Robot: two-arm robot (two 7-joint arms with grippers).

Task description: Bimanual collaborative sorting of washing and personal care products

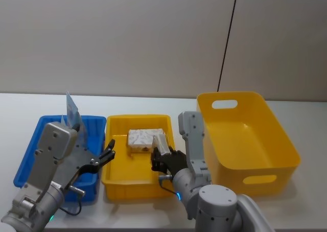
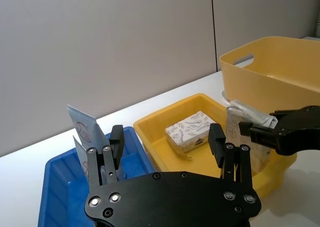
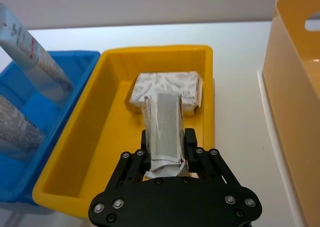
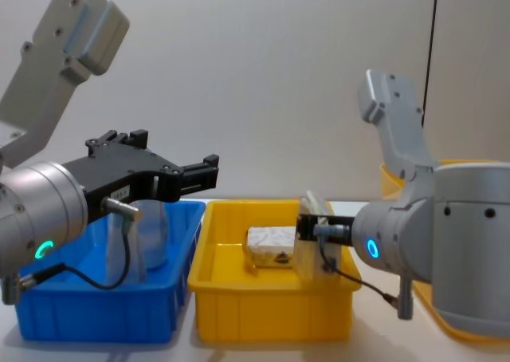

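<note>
My right gripper is clamped on the small whitish crinkly pack and holds it over the near half of the small yellow bin. The pack juts past my fingertips, its long axis pointing toward the bin's far wall. Beyond it, the wrapped bar lies flat on the bin's floor, lengthwise across the bin. My left gripper, fingers apart, hovers at the bin's left rim. Farther left of the bin, tubes stand tilted in the blue bin.
</note>
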